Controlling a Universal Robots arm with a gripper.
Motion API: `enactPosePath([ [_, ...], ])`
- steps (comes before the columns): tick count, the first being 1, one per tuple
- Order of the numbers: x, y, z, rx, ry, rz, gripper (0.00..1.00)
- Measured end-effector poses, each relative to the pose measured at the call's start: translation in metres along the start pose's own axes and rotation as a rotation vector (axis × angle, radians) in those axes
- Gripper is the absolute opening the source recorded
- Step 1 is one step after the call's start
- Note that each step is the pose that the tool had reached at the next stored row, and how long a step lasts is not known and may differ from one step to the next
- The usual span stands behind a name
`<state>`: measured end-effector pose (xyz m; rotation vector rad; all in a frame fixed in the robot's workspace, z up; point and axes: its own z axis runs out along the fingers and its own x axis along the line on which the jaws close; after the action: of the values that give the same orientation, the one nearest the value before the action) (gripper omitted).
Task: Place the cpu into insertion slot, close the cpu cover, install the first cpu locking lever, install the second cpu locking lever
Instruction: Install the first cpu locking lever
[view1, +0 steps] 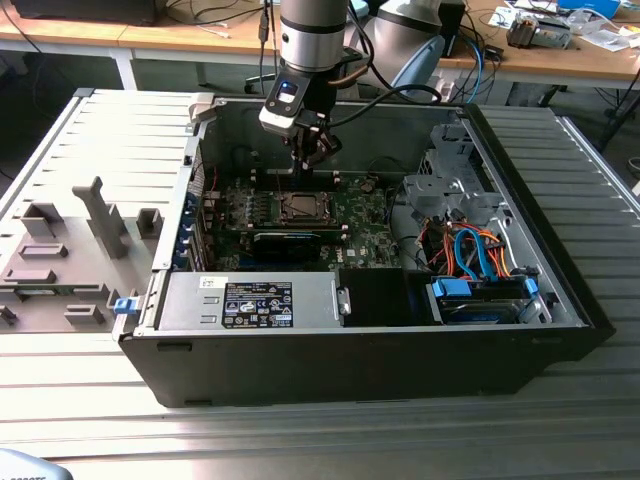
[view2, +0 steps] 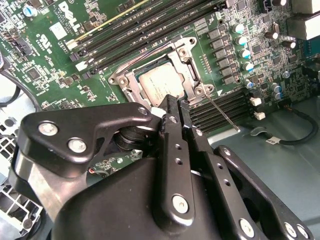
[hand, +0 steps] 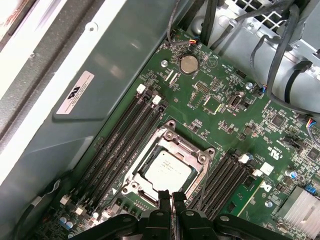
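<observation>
The cpu (hand: 166, 168) is seen seated in the insertion slot (view1: 284, 208), framed by the lowered cpu cover (hand: 186, 144); the tool (hand: 171, 196) is held clenched, empty, just above the cover's edge; one thin lever (view2: 223, 113) is angled outward

1. Round, silver-grey arm (view1: 318, 30) with a dark band low down.
2. Small pale box (view1: 285, 100) at the wrist, with a blue patch on it.
3. Black cable (view1: 371, 78) looping beside the arm.
4. Black gripper (view2: 175, 103) with two thin, flat fingers (view2: 172, 145).
5. Shiny round screws (view2: 180, 202) and tiny holes on the black metal bars.
</observation>
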<state>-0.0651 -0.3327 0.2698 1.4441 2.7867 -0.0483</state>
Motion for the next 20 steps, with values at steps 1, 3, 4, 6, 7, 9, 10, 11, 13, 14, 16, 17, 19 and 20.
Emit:
enactPosePath([
  [1, 0.0000, 0.0000, 0.0000, 0.0000, 0.0000, 0.000, 0.16],
  [3, 0.0000, 0.0000, 0.0000, 0.0000, 0.0000, -0.001, 0.16],
  [4, 0.0000, 0.0000, 0.0000, 0.0000, -0.0001, -0.002, 0.16],
  [6, 0.0000, 0.0000, 0.0000, 0.0000, -0.0001, -0.004, 0.16],
  [7, 0.0000, 0.0000, 0.0000, -0.0001, -0.0001, -0.004, 0.16],
  [9, 0.0000, 0.0000, 0.0000, -0.0001, -0.0002, -0.006, 0.16],
  [10, 0.0000, 0.0000, 0.0000, -0.0001, -0.0002, -0.007, 0.16],
  [11, 0.0000, 0.0000, 0.0000, -0.0001, -0.0002, -0.008, 0.16],
  [13, 0.0000, 0.0000, 0.0000, -0.0001, -0.0003, -0.009, 0.16],
  [14, 0.0000, 0.0000, 0.0000, -0.0001, -0.0002, -0.009, 0.16],
  [16, 0.0000, 0.0000, 0.0000, -0.0002, -0.0003, -0.010, 0.16],
  [17, 0.0000, 0.0000, 0.0000, -0.0002, -0.0003, -0.010, 0.16],
  [19, 0.0000, 0.0000, 0.0000, -0.0002, -0.0003, -0.011, 0.16],
  [20, 0.0000, 0.0000, 0.0000, -0.0002, -0.0003, -0.012, 0.16],
])
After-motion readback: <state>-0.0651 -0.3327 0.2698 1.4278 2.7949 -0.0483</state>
